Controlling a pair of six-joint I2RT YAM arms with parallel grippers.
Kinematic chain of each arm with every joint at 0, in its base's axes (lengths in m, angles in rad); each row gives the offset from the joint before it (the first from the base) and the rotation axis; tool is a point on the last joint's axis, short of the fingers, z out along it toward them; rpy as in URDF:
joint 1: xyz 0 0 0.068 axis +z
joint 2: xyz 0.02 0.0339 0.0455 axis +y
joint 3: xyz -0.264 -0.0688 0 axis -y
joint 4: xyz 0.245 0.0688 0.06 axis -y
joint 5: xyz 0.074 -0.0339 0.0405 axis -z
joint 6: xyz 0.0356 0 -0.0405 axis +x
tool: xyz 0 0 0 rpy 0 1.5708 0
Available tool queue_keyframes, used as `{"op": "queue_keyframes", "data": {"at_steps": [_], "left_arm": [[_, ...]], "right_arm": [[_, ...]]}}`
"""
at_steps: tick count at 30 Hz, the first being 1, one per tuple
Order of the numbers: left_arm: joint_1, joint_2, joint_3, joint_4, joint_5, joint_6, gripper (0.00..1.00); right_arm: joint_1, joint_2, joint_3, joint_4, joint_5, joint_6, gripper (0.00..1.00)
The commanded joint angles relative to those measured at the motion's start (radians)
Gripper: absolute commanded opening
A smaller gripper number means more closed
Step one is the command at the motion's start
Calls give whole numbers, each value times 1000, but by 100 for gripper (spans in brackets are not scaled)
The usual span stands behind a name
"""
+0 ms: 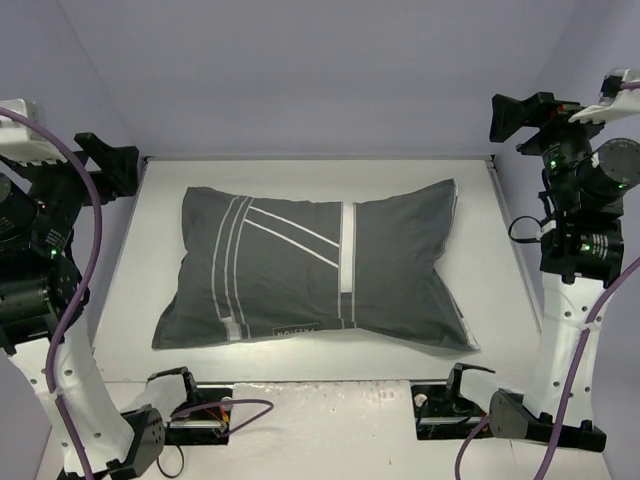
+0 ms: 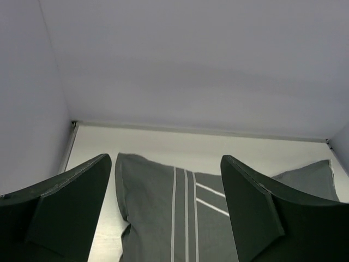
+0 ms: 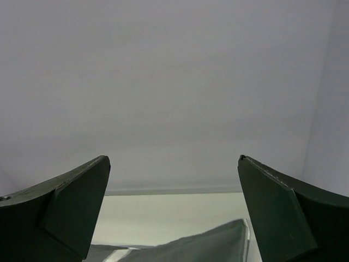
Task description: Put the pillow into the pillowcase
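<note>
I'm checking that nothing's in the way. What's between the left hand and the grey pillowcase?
Nothing. Only bare white table lies between the open left hand and the pillowcase, as the top view shows.

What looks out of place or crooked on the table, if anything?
Nothing stands out. The pillowcase lies plump and smooth on the table, only slightly rotated. The left gripper and right gripper are open, clear of it.

We found the plump pillowcase (image 1: 310, 265) filling the middle of the table (image 1: 125, 300). Narrow bare strips ran along all four sides, hemmed by walls (image 1: 300, 80) at back, left and right, with open air above.
</note>
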Motion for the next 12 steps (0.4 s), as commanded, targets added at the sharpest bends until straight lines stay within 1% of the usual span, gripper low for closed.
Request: {"op": "queue_keyframes", "data": {"at_steps": [1, 3, 8, 12], "left_arm": [[-20, 36, -70, -52, -60, 35, 77], [-20, 21, -107, -50, -44, 23, 77], [-23, 8, -125, -50, -34, 9, 77], [-23, -1, -147, -52, -42, 10, 77]], "right_arm": [[32, -14, -65, 32, 157, -52, 100], [58, -45, -97, 32, 192, -64, 100], [111, -82, -106, 32, 301, -124, 100], [135, -100, -128, 32, 333, -143, 100]]}}
